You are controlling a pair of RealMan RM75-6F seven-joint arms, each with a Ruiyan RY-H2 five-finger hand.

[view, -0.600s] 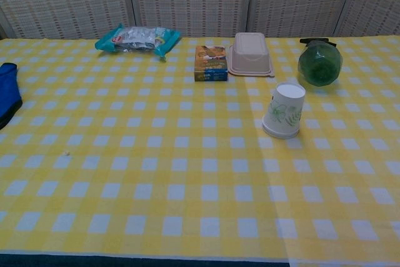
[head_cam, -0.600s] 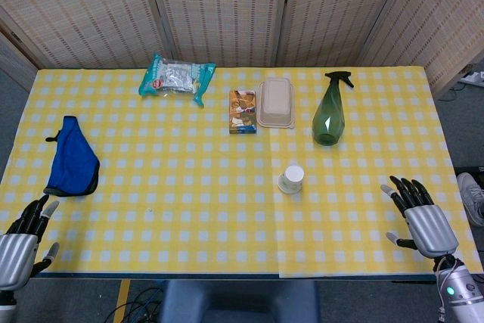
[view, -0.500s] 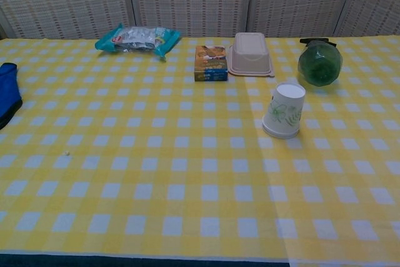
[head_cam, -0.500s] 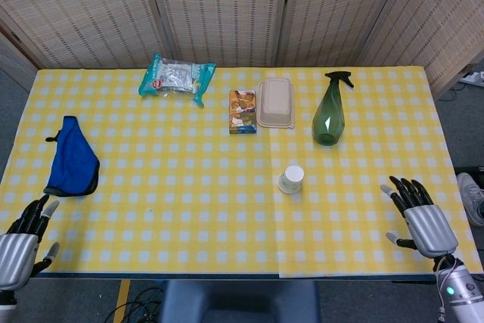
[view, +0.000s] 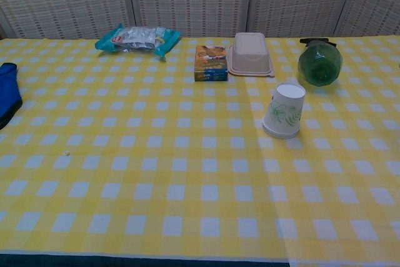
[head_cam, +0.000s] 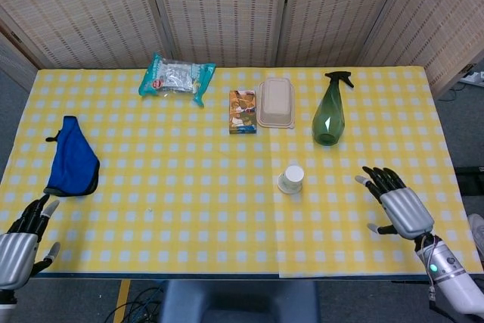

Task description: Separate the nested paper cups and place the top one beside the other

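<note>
While I look: I steer both arms from far away.
Cups (head_cam: pixel 290 179): upside down on the table (head_cam: pixel 189 202), still stuck together, near the green bottle (head_cam: pixel 329 119).
Right hand (head_cam: pixel 399 208): fingers spread, holds nothing, to the right of the cups, well apart.
Left hand (head_cam: pixel 19 243): fingers apart, holds nothing, at the near left corner.

The nested paper cups (head_cam: pixel 291 179) stood upside down right of the table's (head_cam: pixel 189 217) middle. The right hand (head_cam: pixel 395 206), fingers spread and holding nothing, hovered near the right edge. The left hand (head_cam: pixel 21 241) rested open at the front-left corner.
</note>
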